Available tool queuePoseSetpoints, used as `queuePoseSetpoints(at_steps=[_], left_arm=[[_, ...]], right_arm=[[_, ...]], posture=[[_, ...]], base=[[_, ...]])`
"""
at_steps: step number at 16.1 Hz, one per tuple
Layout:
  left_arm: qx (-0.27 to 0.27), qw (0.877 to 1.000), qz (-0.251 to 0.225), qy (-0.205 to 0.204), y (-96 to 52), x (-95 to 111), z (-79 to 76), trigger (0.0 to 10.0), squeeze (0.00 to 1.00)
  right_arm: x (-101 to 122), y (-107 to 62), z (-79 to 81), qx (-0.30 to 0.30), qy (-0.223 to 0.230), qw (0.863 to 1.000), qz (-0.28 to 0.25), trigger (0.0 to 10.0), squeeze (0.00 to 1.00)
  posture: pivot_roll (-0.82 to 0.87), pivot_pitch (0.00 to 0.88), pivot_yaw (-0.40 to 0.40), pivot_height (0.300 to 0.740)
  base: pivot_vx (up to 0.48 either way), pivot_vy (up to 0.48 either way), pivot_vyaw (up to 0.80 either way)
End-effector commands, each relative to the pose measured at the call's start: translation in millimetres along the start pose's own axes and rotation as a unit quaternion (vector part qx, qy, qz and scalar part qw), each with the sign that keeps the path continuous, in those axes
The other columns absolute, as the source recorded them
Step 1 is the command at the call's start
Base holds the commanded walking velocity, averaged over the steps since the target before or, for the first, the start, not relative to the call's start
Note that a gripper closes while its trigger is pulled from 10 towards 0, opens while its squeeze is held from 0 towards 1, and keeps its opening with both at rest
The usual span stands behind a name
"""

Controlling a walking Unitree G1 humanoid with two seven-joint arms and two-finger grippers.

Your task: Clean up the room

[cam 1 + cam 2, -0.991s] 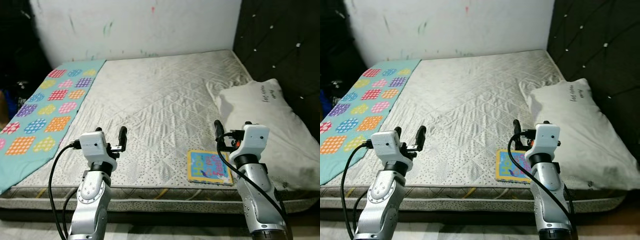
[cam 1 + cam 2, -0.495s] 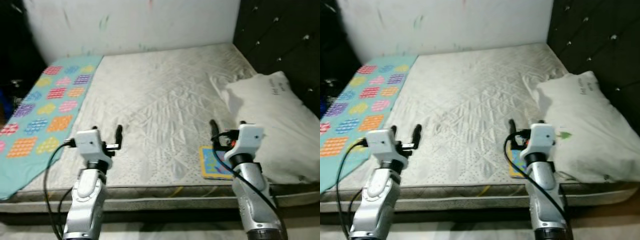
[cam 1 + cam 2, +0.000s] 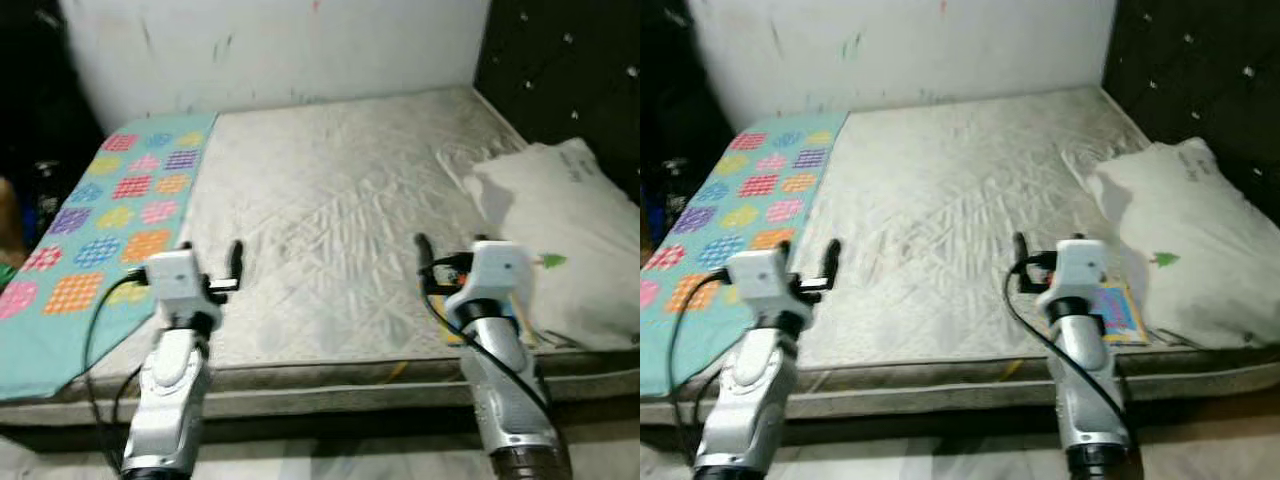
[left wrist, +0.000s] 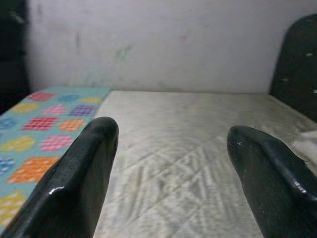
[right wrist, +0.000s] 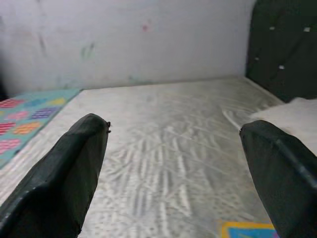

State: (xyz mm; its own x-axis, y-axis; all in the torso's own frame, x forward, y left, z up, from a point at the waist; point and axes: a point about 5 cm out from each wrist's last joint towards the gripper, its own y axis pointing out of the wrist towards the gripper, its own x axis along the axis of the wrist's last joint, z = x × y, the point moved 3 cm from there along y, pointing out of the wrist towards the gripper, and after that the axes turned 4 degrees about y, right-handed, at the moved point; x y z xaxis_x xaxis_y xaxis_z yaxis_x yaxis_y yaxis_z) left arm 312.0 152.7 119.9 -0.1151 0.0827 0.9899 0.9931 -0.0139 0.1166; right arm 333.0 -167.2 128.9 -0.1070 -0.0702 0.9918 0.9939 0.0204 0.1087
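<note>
The right claw's arm hides part of the book (image 3: 1116,311); its cover (blurred) cannot be read.

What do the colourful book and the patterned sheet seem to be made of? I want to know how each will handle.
The book looks like stiff card or board with a printed cover: it lies flat and keeps a square edge beside the pillow. The patterned sheet looks like thin matte woven cloth: it follows the mattress and drapes over its edge.
</note>
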Motion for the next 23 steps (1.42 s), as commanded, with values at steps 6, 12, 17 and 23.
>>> queuePoseSetpoints(at_steps=[6, 12, 17, 23], left_arm=[[-0.019, 1.0, -0.007, -0.009, -2.2, 2.1, -6.6, 10.0, 0.0], [-0.027, 1.0, -0.004, -0.01, -2.3, 0.8, -8.9, 10.0, 0.0], [-0.029, 1.0, -0.003, -0.009, -2.3, 0.4, -9.2, 10.0, 0.0], [-0.013, 1.0, 0.009, -0.006, -1.7, -4.3, -10.1, 10.0, 0.0]], right_arm=[[-5.4, -2.8, 1.3, 0.003, -0.005, 1.0, 0.008, 10.0, 0.0], [-5.3, -3.4, -2.2, -0.001, -0.008, 1.0, 0.008, 10.0, 0.0], [-5.4, -2.2, -1.1, 0.0, -0.008, 1.0, 0.007, 10.0, 0.0], [-6.5, -2.5, -2.3, -0.001, -0.008, 1.0, 0.007, 10.0, 0.0]], posture=[[-0.16, 0.0, 0.141, 0.74], [-0.16, 0.0, 0.144, 0.74], [-0.16, 0.0, 0.146, 0.74], [-0.16, 0.0, 0.147, 0.74]], base=[[0.207, 0.0, 0.0], [0.409, 0.0, 0.0], [0.415, 0.0, 0.0], [0.19, 0.0, 0.0]])
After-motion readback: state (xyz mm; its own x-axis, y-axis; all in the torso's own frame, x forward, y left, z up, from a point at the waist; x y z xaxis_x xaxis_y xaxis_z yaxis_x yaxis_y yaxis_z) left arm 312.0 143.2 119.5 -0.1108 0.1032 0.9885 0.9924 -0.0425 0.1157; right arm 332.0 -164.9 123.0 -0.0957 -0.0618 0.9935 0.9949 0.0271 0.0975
